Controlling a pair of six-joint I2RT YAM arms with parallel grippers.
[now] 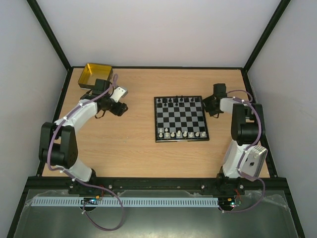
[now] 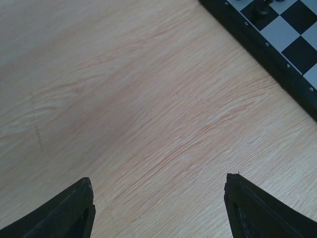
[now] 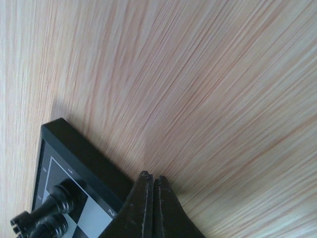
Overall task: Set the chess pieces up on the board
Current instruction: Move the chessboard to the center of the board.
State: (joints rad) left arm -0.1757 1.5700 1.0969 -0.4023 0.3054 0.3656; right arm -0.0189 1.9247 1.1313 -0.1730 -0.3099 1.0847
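Top external, board flat, black pieces far edge, white pieces near.

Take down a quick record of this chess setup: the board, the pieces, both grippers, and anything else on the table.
board: centre of the table, between the two arms
black pieces: along the board's far row
white pieces: along the board's near row
left gripper: open, empty, over bare table left of the board
right gripper: shut, nothing held, by the board's far right corner
other: yellow tin at the far left corner
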